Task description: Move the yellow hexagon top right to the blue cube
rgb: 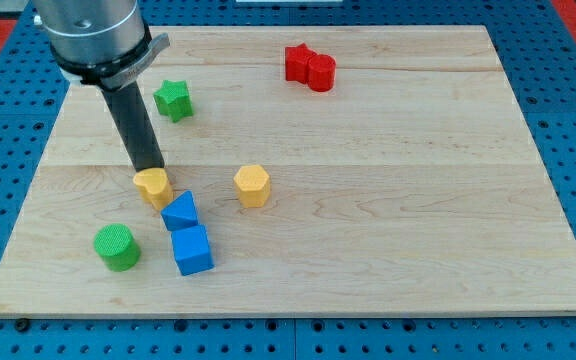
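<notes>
The yellow hexagon lies near the board's middle, up and to the right of the blue cube. The blue cube sits near the view's bottom left, just below a blue triangle that touches or nearly touches it. My tip is at the upper edge of a second yellow block shaped like a heart. This block sits just up and left of the blue triangle. My tip is about a hundred pixels to the left of the yellow hexagon and apart from it.
A green cylinder stands left of the blue cube. A green star lies at the upper left. A red block or pair of blocks lies near the top. The wooden board rests on a blue perforated table.
</notes>
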